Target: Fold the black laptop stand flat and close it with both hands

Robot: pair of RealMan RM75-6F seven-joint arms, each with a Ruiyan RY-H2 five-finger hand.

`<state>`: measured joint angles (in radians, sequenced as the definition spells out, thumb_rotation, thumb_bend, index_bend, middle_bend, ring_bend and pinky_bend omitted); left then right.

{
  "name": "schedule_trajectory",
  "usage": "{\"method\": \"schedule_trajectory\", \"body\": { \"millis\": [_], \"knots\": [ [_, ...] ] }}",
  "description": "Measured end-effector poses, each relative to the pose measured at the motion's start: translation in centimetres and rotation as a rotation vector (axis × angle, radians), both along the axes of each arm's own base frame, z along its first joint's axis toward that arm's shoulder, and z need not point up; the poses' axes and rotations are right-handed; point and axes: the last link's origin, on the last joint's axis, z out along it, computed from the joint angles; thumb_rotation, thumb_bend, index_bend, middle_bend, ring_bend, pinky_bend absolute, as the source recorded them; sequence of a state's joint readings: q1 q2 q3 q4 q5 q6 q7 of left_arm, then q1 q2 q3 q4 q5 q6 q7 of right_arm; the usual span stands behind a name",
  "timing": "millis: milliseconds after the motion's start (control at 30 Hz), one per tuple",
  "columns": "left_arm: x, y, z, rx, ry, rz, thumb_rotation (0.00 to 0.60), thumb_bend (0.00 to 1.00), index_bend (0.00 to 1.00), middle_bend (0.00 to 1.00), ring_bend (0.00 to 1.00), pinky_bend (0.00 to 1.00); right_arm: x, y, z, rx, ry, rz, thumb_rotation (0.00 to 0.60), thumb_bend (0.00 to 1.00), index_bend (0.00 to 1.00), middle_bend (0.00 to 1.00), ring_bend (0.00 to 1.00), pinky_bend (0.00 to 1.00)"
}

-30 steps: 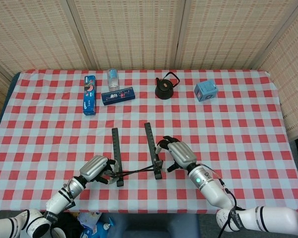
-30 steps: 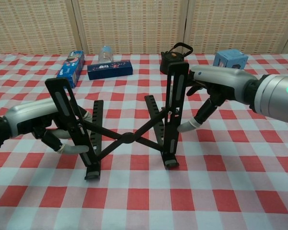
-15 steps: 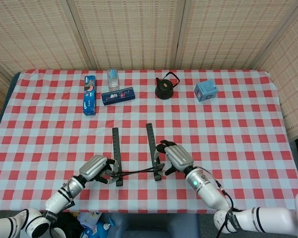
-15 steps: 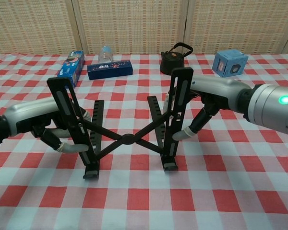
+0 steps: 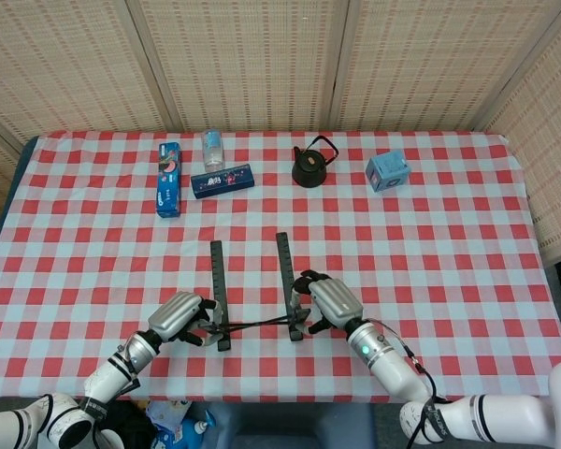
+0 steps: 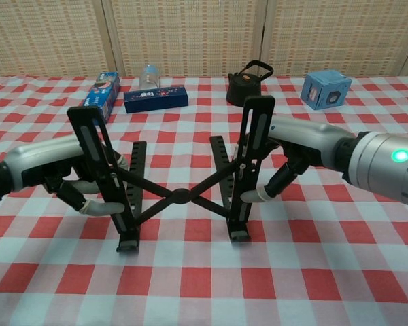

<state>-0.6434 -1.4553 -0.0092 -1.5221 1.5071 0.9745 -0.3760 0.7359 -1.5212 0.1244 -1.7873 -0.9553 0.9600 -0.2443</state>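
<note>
Two hands on the job, one per rail.

Head view: the black metal folding laptop stand sits near the front edge of the red-and-white checked tablecloth, its two slotted rails running front-to-back, roughly parallel, linked low down by thin crossed struts. My left hand is just outboard of the left rail's near end, fingers curled toward it. My right hand is just outboard of the right rail, fingers wrapped around its lower half. So the stand lies between my hands, and the closing direction is straight inward, across the rails' long axis. Each hand is about as near to its own rail as the other.

Chest view: the stand is open and standing (both rails tilted up, scissor struts crossing at a centre pivot between them). Left hand has fingertips against the outer side of the left rail, thumb low; looks like a light pinch on the rail rather than a full grasp. Right hand has fingers on the right rail, thumb tip touching its outer edge low down, so pinching it too.

Judgement: rails are well apart, fold not done. Next is pushing both inward together, evenly, or the stand may skew on the cloth.
</note>
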Motion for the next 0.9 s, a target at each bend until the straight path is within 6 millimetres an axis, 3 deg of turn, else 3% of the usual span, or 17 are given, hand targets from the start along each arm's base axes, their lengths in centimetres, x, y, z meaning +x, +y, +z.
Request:
{"method": "schedule_trajectory", "body": {
  "millis": [433,700,900],
  "knots": [
    [-0.1,0.2,0.02,0.002,0.005,0.005,0.6,0.32,0.63,1.0,0.89,0.97,-0.03,0.5,-0.75,0.001,-0.002,-0.01,0.6,0.14,0.64,0.36,0.15,0.21],
    [-0.27,0.35,0.3,0.011,0.008,0.006,0.6,0.32,0.63,1.0,0.89,0.97,-0.11,0.43,-0.52,-0.003,-0.007,-0.017,0.6,0.31,0.65,0.37,0.16,0.22],
    [-0.33,0.47,0.54,0.018,0.008,0.005,0.6,0.32,0.63,1.0,0.89,0.97,0.09,0.42,-0.52,-0.003,-0.012,-0.01,0.6,0.32,0.65,0.37,0.16,0.22]
  ]
}}
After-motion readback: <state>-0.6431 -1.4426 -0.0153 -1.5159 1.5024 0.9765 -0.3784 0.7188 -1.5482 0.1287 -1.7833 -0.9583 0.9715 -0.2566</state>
